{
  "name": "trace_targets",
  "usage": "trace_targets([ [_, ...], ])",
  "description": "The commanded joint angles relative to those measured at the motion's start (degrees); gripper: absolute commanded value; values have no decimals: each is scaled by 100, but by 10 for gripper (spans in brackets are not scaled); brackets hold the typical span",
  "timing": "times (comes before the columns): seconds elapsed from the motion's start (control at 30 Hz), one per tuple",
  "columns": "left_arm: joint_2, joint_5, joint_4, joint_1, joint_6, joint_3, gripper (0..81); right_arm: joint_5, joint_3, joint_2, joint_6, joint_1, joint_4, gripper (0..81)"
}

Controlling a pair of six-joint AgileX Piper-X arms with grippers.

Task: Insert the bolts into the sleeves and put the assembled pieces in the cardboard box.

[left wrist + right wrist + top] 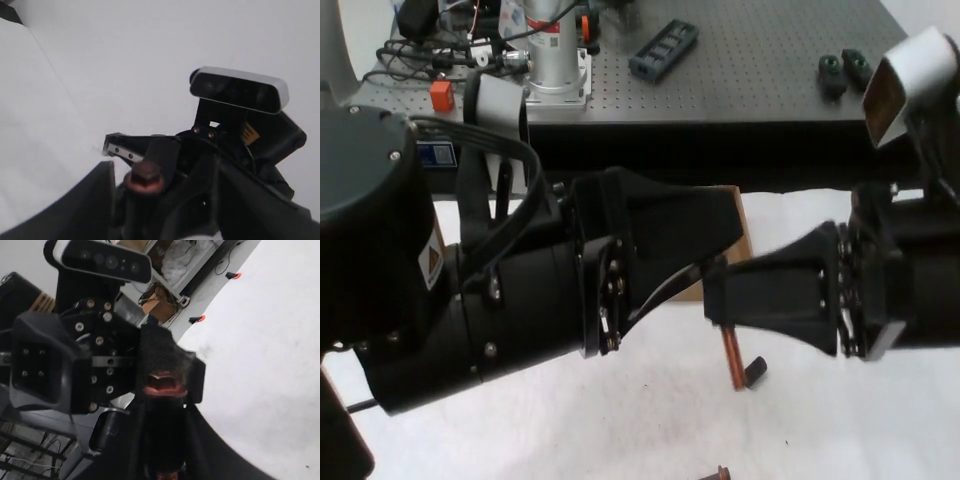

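Right jaws pinching bolt (731, 358), upper shank hidden

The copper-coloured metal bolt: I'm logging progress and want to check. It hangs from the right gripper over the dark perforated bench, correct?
Not quite. The high view shows the copper-coloured metal bolt hanging from the right gripper over the white cloth, not over the dark perforated bench, which lies farther back.
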Motion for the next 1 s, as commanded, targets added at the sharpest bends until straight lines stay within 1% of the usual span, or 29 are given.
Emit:
trace_targets([
  [0.0,-19,-114,-42,-12,158,-45,411,438,-40,1,-109,-125,-475,3],
  [0.2,-19,-114,-17,-12,186,-33,411,2159,-85,164,-442,-664,-1680,3],
  [0.23,-19,-114,-17,-12,186,-33,411,2270,-130,292,-490,-774,-1714,3],
  [0.33,-19,-114,-17,-12,186,-33,411,2309,-371,862,-675,-1058,-1712,3],
  [0.43,-19,-114,-7,-12,186,-33,411,2539,-728,1660,-731,-1194,-1712,3],
  [0.53,-19,-114,-7,-12,186,-33,411,2802,-1184,2482,-714,-1236,-1694,3],
  [0.6,-19,-92,-12,-12,186,-33,411,2982,-1600,3022,-714,-1246,-1479,3],
  [0.73,-19,-58,-12,-12,169,-33,411,3490,-2478,4169,-735,-1246,-647,3],
  [0.97,-19,-58,-1,-12,135,-33,411,3822,-3830,5725,-735,-1246,873,3],
])
